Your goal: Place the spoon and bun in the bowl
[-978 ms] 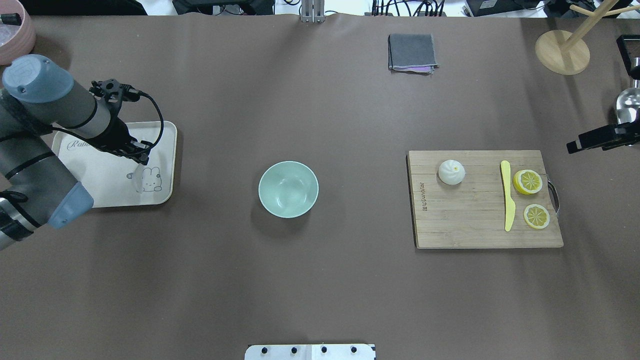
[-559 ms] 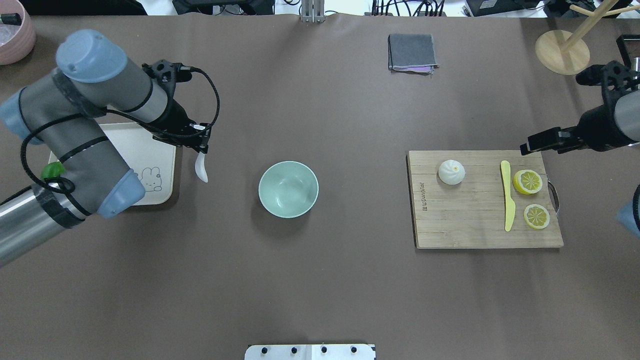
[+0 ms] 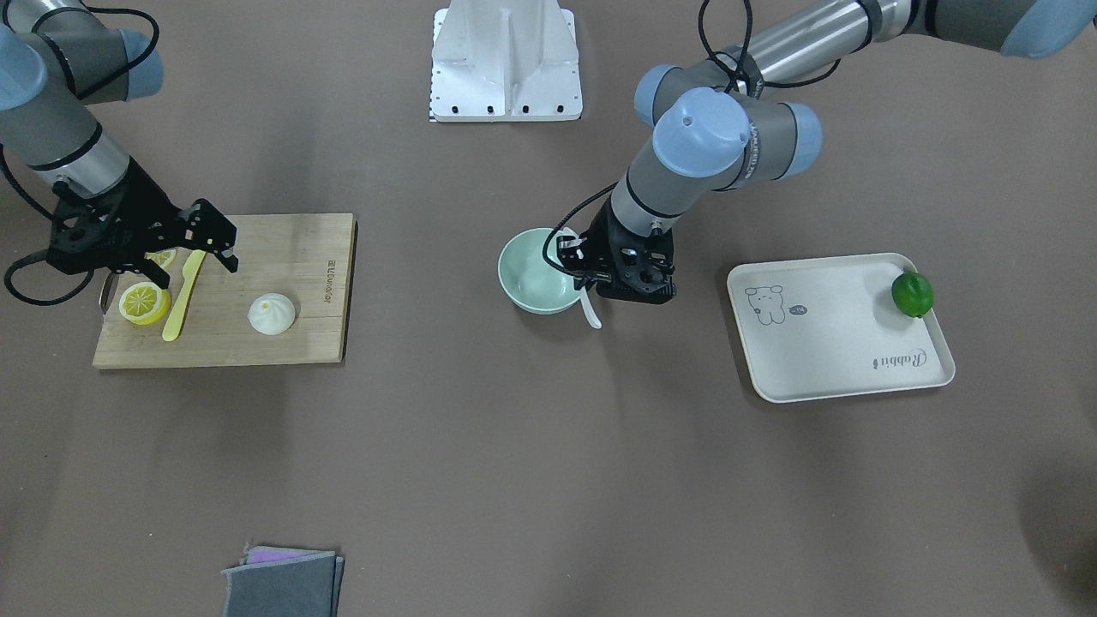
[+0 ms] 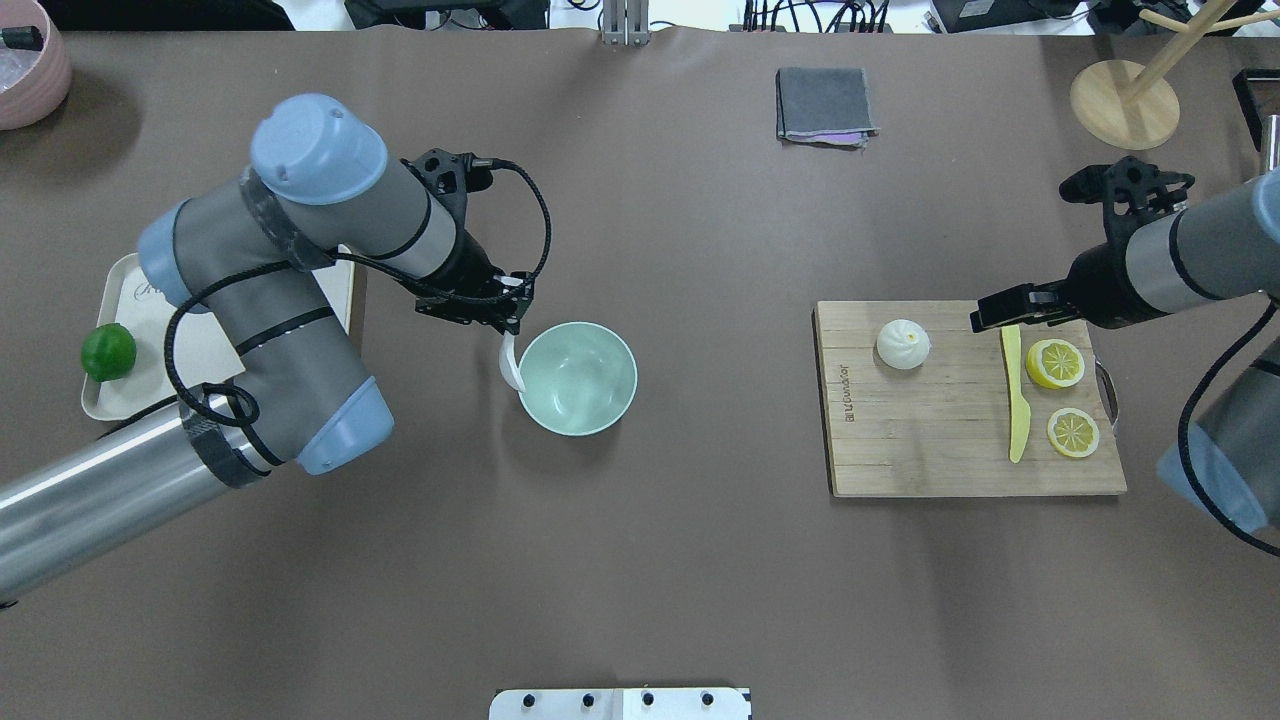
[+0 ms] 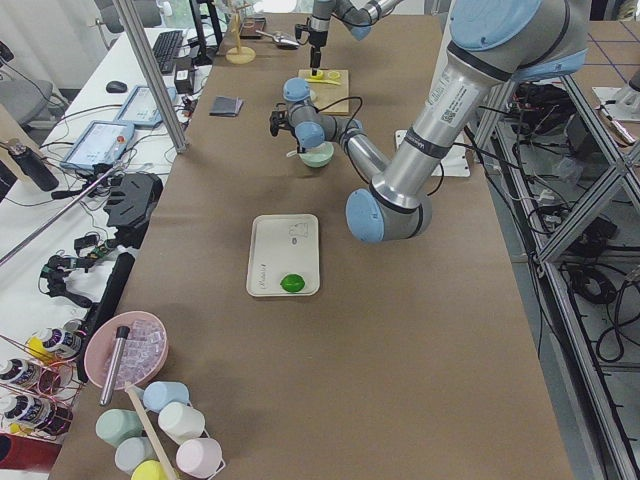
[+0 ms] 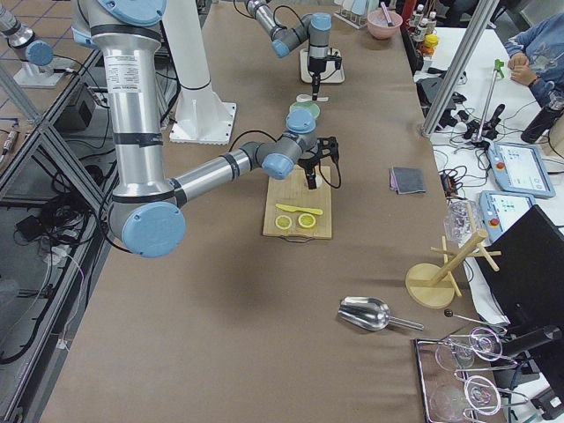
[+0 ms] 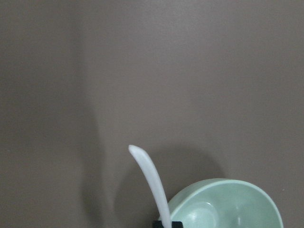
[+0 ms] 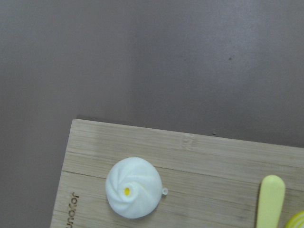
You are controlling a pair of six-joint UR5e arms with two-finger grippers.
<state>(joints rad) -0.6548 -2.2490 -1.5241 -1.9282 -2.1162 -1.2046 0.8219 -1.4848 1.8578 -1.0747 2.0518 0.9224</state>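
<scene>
The white spoon (image 4: 511, 362) hangs from my left gripper (image 4: 508, 315), which is shut on its handle. The handle end points down just outside the left rim of the mint-green bowl (image 4: 590, 395). The left wrist view shows the spoon (image 7: 151, 183) beside the bowl (image 7: 228, 204). The front view shows the gripper (image 3: 600, 276) and spoon (image 3: 590, 313) at the bowl (image 3: 531, 283). The white pleated bun (image 4: 903, 344) sits on the wooden board (image 4: 930, 450). My right gripper (image 4: 1003, 311) is open and empty above the board's far edge, right of the bun (image 8: 133, 187).
A yellow knife (image 4: 1017, 400) and two lemon slices (image 4: 1055, 363) lie on the board's right half. A cream tray (image 4: 125, 400) with a green lime (image 4: 108, 352) sits far left. A grey cloth (image 4: 825, 103) and a wooden stand (image 4: 1125, 103) are at the back.
My left arm has carried the spoon from the tray rightward to the bowl's left rim. My right arm has swung in leftward over the board's far edge.
</scene>
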